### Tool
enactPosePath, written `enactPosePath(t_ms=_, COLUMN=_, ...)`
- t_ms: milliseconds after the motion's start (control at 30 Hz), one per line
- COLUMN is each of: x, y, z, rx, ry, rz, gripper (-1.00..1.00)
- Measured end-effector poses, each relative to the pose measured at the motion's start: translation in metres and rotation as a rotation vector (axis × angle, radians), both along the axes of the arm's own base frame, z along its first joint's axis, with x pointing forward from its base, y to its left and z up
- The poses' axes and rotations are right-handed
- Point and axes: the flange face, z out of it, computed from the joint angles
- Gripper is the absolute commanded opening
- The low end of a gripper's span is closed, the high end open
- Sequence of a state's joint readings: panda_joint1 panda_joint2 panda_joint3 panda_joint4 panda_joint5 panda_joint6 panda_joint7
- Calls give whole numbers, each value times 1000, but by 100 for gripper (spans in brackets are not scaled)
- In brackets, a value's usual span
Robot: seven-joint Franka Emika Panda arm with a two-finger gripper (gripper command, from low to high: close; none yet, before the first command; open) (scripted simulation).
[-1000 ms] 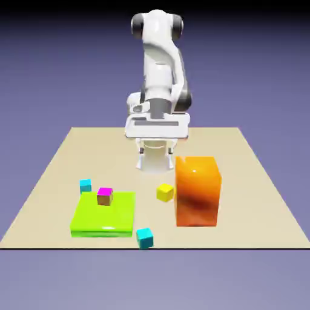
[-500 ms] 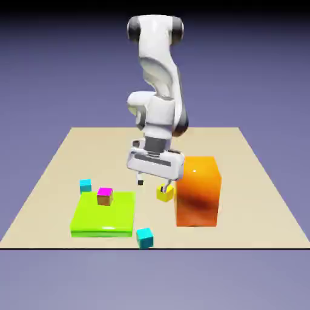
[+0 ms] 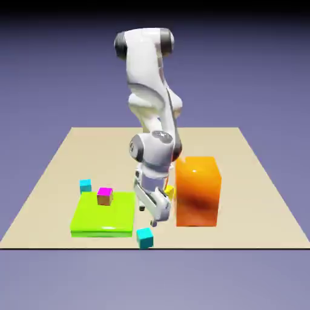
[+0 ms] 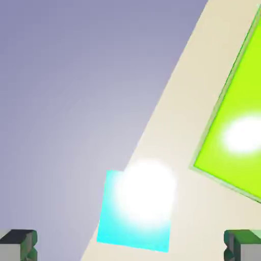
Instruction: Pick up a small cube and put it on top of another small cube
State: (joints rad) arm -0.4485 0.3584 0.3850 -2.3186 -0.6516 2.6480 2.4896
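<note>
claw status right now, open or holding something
Claw: open and empty, fingers spread wide, hanging over the cyan cube at the table's near edge without touching it.

Two cyan cubes (image 3: pixel 145 238) (image 3: pixel 85 185), one yellow cube (image 3: pixel 170 192), one magenta-topped cube (image 3: pixel 105 196)

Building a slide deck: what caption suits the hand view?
Open gripper hovering above a small cyan cube at the beige table's edge, beside a flat lime-green block.
</note>
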Motion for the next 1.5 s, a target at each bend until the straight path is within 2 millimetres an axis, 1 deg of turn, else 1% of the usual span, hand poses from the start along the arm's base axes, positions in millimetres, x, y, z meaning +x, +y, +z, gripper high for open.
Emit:
enactPosePath(t_ms=33, x=1, y=-1, z=-7, rx=2, ry=7, rz=-32, gripper=0)
enactPosePath(t_ms=67, x=1, y=-1, z=-7, rx=2, ry=7, rz=-32, gripper=0)
enactPosePath(t_ms=200, x=5, y=-7, z=-61, rx=4, ry=5, rz=-34, gripper=0)
enactPosePath(t_ms=233, x=4, y=-9, z=-76, rx=3, ry=7, rz=-33, gripper=-100)
enactPosePath(t_ms=300, x=4, y=-9, z=-76, rx=3, ry=6, rz=-33, gripper=-100)
enactPosePath(t_ms=467, x=1, y=0, z=-6, rx=3, ry=6, rz=-32, gripper=-100)
enactPosePath(t_ms=500, x=5, y=18, z=3, rx=-14, ry=6, rz=19, gripper=-100)
enactPosePath(t_ms=600, x=-29, y=-64, z=16, rx=-46, ry=22, rz=-191, gripper=-100)
enactPosePath(t_ms=700, x=-76, y=-135, z=29, rx=-63, ry=32, rz=-407, gripper=-100)
enactPosePath(t_ms=733, x=-94, y=-158, z=34, rx=-65, ry=34, rz=-483, gripper=-100)
enactPosePath(t_ms=767, x=-117, y=-186, z=38, rx=-65, ry=36, rz=-579, gripper=-100)
enactPosePath(t_ms=800, x=-135, y=-198, z=43, rx=-63, ry=35, rz=-640, gripper=-100)
enactPosePath(t_ms=867, x=-187, y=-238, z=47, rx=-49, ry=31, rz=-834, gripper=-100)
enactPosePath(t_ms=900, x=-210, y=-250, z=49, rx=-40, ry=27, rz=-915, gripper=-100)
enactPosePath(t_ms=967, x=-257, y=-267, z=52, rx=-16, ry=16, rz=-1079, gripper=-100)
enactPosePath(t_ms=1000, x=-281, y=-274, z=50, rx=-2, ry=8, rz=-1166, gripper=-100)
enactPosePath(t_ms=1033, x=-295, y=-280, z=45, rx=6, ry=3, rz=-1223, gripper=-100)
enactPosePath(t_ms=1067, x=-296, y=-280, z=45, rx=6, ry=3, rz=-1223, gripper=-100)
enactPosePath(t_ms=1167, x=-298, y=-286, z=16, rx=0, ry=2, rz=-1231, gripper=-100)
enactPosePath(t_ms=1300, x=-302, y=-286, z=-23, rx=6, ry=3, rz=-1224, gripper=-100)
enactPosePath(t_ms=1333, x=-302, y=-286, z=-25, rx=6, ry=3, rz=-1223, gripper=100)
enactPosePath(t_ms=1400, x=-302, y=-286, z=-25, rx=6, ry=4, rz=-1223, gripper=100)
enactPosePath(t_ms=1500, x=-297, y=-285, z=5, rx=0, ry=3, rz=-1223, gripper=100)
